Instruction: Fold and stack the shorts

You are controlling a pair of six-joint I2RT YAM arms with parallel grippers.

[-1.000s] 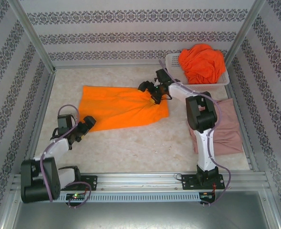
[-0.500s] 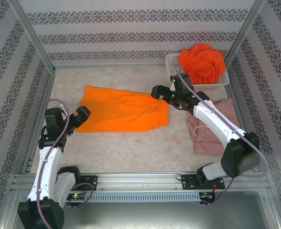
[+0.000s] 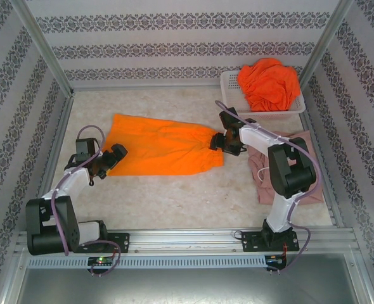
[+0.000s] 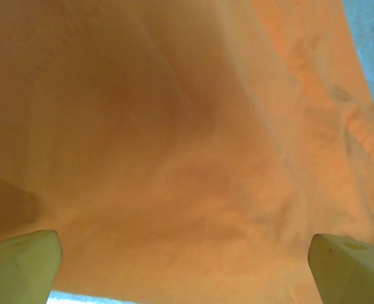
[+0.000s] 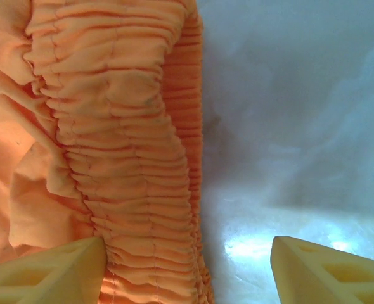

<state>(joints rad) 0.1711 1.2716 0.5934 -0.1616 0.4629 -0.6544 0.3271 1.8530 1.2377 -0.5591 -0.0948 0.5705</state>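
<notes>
Your right gripper (image 3: 219,142) has settled at the waist (image 5: 136,158) of the orange shorts (image 3: 161,149), jaws apart but narrowing; your left gripper (image 3: 114,156), fully spread, has reached the hem (image 3: 111,130). Folding looks imminent.

One orange shorts (image 3: 165,152) flat, one orange heap (image 3: 269,82) in one basket (image 3: 228,85), one pink shorts (image 3: 262,187).

Table (image 3: 174,190): orange shorts (image 3: 161,149), pink shorts (image 3: 261,183), basket (image 3: 230,85)

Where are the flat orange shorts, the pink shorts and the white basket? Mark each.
flat orange shorts (image 3: 161,152), top view, middle of cloth
pink shorts (image 3: 260,183), top view, near-left part
white basket (image 3: 228,88), top view, left wall
</notes>
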